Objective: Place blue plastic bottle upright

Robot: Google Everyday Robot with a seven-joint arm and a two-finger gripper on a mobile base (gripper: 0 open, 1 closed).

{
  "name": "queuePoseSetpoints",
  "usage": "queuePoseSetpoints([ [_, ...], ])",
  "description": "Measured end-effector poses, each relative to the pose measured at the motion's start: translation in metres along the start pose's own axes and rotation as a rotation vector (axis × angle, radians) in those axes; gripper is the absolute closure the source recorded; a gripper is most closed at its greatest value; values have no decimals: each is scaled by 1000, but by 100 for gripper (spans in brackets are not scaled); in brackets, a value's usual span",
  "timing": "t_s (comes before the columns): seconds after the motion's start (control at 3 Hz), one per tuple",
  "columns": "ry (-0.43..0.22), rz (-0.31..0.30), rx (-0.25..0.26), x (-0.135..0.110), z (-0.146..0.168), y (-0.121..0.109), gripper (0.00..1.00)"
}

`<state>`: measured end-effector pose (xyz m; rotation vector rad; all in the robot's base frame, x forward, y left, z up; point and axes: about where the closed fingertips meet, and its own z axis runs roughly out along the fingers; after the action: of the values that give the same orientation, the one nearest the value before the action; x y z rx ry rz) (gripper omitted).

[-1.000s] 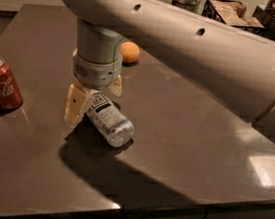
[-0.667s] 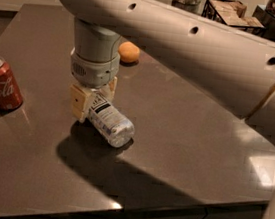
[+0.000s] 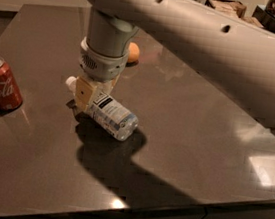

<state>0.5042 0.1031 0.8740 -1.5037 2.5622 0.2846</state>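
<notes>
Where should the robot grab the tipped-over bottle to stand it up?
By the neck, under the white cap, from above. The blue plastic bottle lies on its side, so squeezing across its round body should let it swing upright. The gripper hangs over that end.

We can read only one brand. The red can (image 3: 0, 86), standing near the left edge of the counter (image 3: 199, 140), carries white flowing script that we take for Coca-Cola (only part of the word faces us). The blue plastic bottle (image 3: 113, 117), lying on its side, bears a white label with a dark square mark and rows of dark print, all too small for us to read. The gripper (image 3: 95, 93) sits low at the bottle's cap end, right beside that label.
</notes>
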Motion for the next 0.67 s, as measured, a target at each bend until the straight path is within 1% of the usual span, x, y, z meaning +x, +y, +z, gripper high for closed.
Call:
queuePoseSetpoints([
  [0.33,-168,-73,-27,-4,-24,-1,100],
  [0.67,-364,-120,-46,-10,-48,-4,100],
])
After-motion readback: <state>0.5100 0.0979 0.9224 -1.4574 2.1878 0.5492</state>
